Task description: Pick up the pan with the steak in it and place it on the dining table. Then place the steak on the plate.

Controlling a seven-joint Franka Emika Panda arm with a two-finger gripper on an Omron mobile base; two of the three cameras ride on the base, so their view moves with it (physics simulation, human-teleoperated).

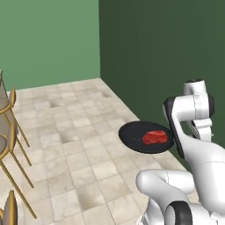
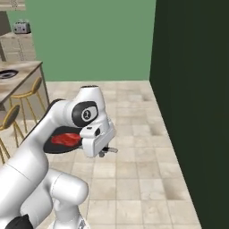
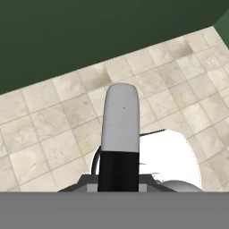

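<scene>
The black pan (image 1: 141,136) hangs level in the air above the tiled floor, with the red steak (image 1: 154,137) lying in it. From the right base view, the pan (image 2: 57,146) and steak (image 2: 65,139) peek out behind my arm. My gripper (image 2: 103,152) is shut on the pan's handle (image 3: 120,129), which rises grey-tipped up the middle of the hand view. The dining table (image 2: 22,77) stands at the far left, and the dark-rimmed plate (image 2: 7,74) lies on it.
Gold-legged stools (image 2: 27,96) line the table's near side, and they also stand at the left edge (image 1: 9,145). A dark green wall (image 2: 192,98) runs close on the right. Open tiled floor (image 1: 74,132) lies ahead. A toaster (image 2: 21,28) sits on a far counter.
</scene>
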